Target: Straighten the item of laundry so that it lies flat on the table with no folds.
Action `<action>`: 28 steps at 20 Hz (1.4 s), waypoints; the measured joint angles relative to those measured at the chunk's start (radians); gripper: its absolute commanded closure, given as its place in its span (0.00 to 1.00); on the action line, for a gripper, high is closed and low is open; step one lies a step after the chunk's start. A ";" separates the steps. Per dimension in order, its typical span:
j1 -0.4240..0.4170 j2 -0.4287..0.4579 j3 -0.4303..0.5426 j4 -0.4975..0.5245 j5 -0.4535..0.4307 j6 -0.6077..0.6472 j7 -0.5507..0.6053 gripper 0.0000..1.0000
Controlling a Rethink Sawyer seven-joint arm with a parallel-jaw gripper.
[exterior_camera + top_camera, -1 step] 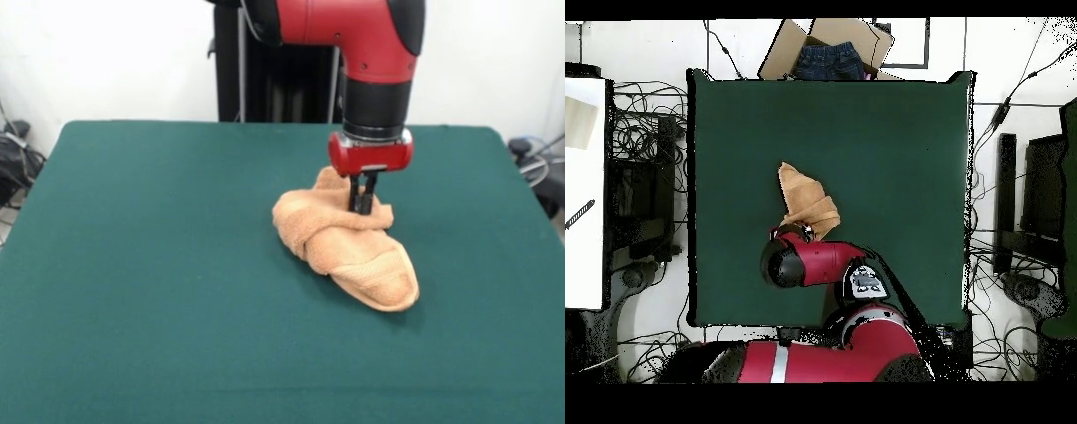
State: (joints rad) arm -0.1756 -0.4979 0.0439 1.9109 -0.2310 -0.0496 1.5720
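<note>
The item of laundry [349, 243], a peach terry towel, lies bunched in thick twisted folds right of the middle of the green table [159, 265]. My gripper [363, 207] comes straight down from the red wrist onto the towel's far upper fold. Its two black fingers [356, 193] stand close together and their tips are sunk in the cloth, pinching it. In the overhead view the towel [808, 203] shows as a crumpled wedge near the middle of the table [895, 180]. The red arm [815, 265] covers the towel's near end and hides the gripper.
A cardboard box [827, 48] holding blue jeans sits just beyond the table's far edge in the overhead view. Cables and dark equipment [1035, 200] lie on the floor on both sides. A white surface [583, 190] stands at the left.
</note>
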 measured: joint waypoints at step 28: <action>0.023 0.030 -0.020 -0.025 0.000 -0.026 0.000 1.00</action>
State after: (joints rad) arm -0.1528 -0.4678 0.0242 1.8857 -0.2310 -0.0758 1.5720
